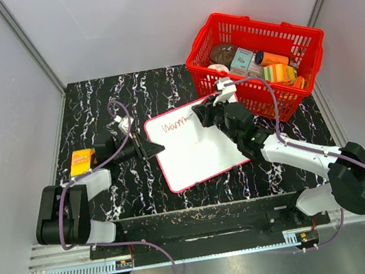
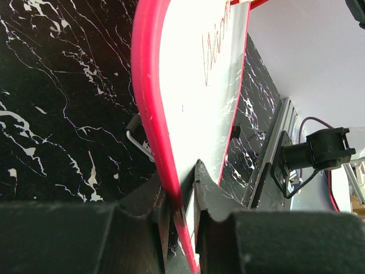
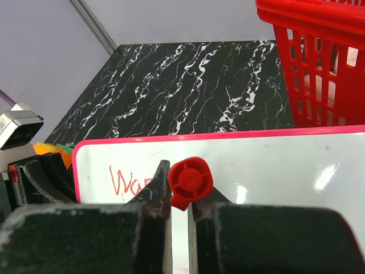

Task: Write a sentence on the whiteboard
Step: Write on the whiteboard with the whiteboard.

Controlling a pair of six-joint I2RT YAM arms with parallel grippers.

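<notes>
Whiteboard left edge, clamped between left jaws

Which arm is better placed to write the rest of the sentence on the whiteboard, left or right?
Right. The right gripper is shut on the red marker at the whiteboard, beside the started sentence. The left gripper is clamped on the board's edge, steadying it.

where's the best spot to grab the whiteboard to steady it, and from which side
Take the whiteboard by its left edge, coming in level from the left. It is flat and thin, so only the red-framed rim fits between fingers, one on each face. The left gripper is clamped there now; the right gripper, holding the red marker, takes up the other side.
</notes>
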